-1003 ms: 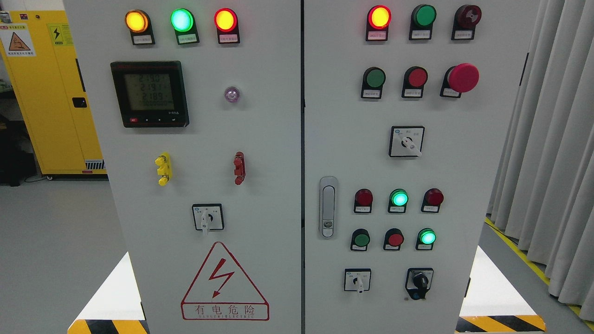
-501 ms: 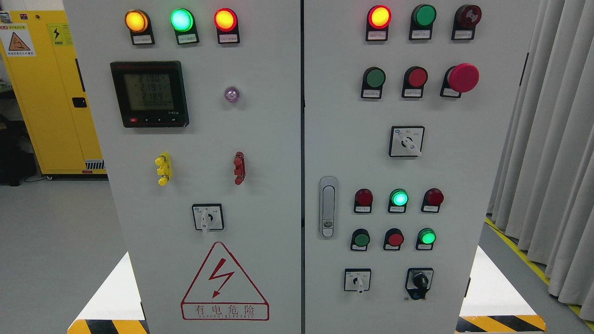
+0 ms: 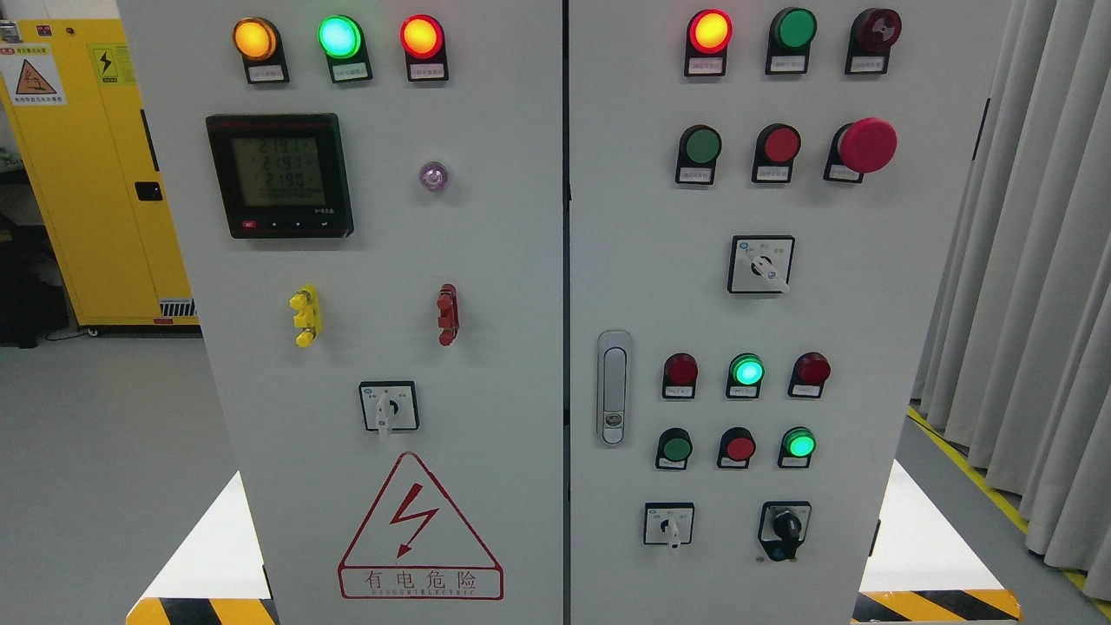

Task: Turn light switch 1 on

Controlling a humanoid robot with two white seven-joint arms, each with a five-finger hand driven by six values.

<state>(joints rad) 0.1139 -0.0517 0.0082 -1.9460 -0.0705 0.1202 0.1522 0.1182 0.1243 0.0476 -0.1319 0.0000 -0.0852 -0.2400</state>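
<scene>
From my seat, at far left a yellow cabinet (image 3: pixel 87 174) carries hazard stickers too small for me to read. The grey control cabinet (image 3: pixel 495 260) fills the middle. On its left door I see amber, green and red lamps lit along the top, a digital meter (image 3: pixel 279 175) showing rows of digits around 219, and below it a small rotary switch (image 3: pixel 389 406). Under that sits a red warning triangle (image 3: pixel 420 525) reading "有电危险". Right of the door seam (image 3: pixel 566 304) is a latch handle (image 3: pixel 614 387), then rows of lamps and push buttons, a red mushroom button (image 3: pixel 866 145), and two selector switches (image 3: pixel 668 524) at the bottom. The small labels are unreadable, so I cannot tell which one is light switch 1. Neither of my hands shows, so I cannot tell their state. Open floor lies on both sides; curtains (image 3: pixel 1024 260) hang at right, with hazard-striped corners below.
</scene>
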